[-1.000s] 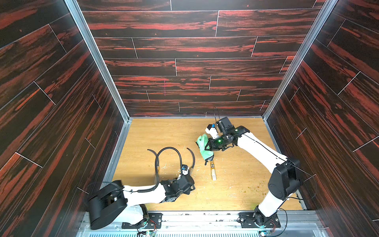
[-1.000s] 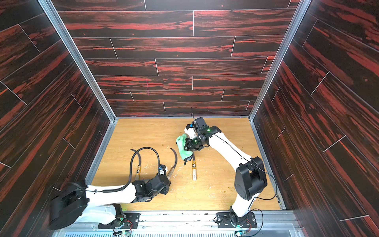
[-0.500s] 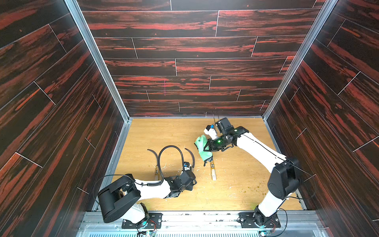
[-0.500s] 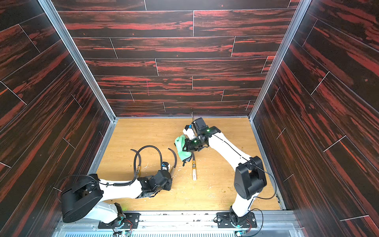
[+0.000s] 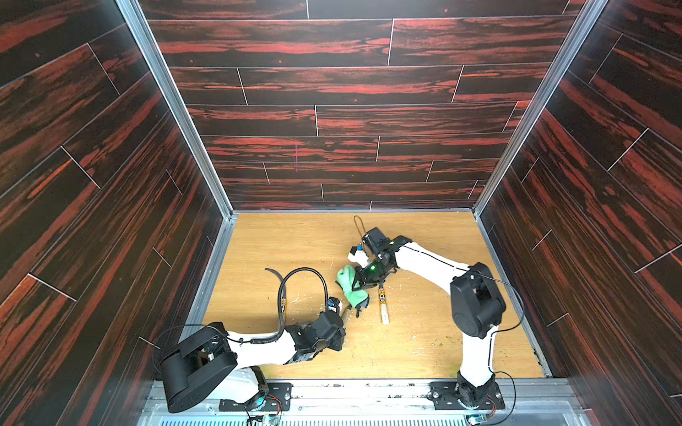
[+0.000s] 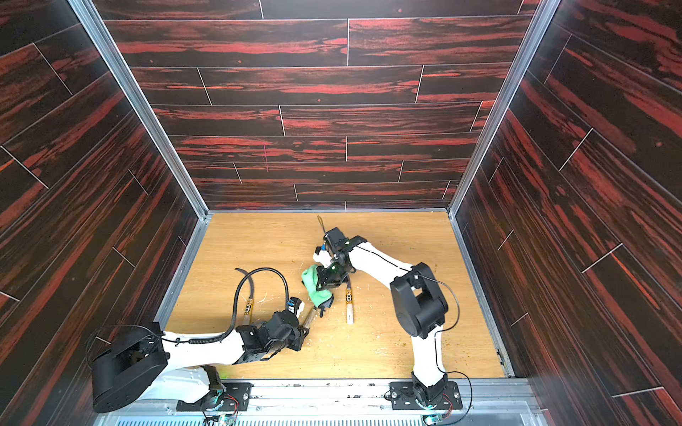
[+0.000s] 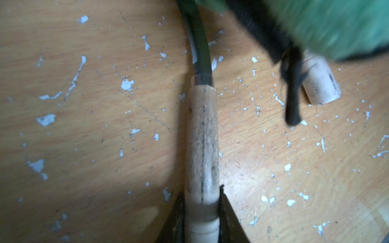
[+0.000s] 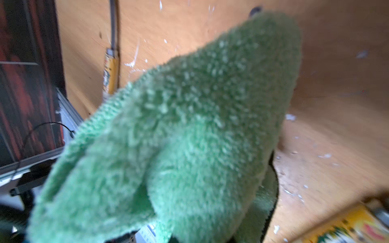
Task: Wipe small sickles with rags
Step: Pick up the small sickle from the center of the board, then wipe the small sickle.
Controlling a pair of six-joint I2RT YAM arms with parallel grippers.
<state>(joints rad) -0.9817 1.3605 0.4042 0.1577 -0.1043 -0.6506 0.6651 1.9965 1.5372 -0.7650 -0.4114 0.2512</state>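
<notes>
Left arm (image 5: 265, 346) stretched low and forward; left gripper (image 7: 202, 216) clamped on the butt of a sickle (image 7: 203, 136) handle. Right arm (image 5: 428, 263) bent at the elbow; right gripper (image 5: 363, 282) angled downward, pinching the rag (image 5: 354, 295), which drapes beneath it.

Both top views are evenly and fairly brightly lit on the pale surface (image 5: 424, 343); the dark walls (image 5: 110, 155) carry a dull sheen and splay outward at the edges. Shadows on the surface are soft. The left wrist view is dimmer: the sickle handle (image 7: 203, 147) is fairly sharp, the rag (image 7: 336, 27) blurred. In the right wrist view the rag (image 8: 179, 136) covers about half the frame, its pile fairly clear.
</notes>
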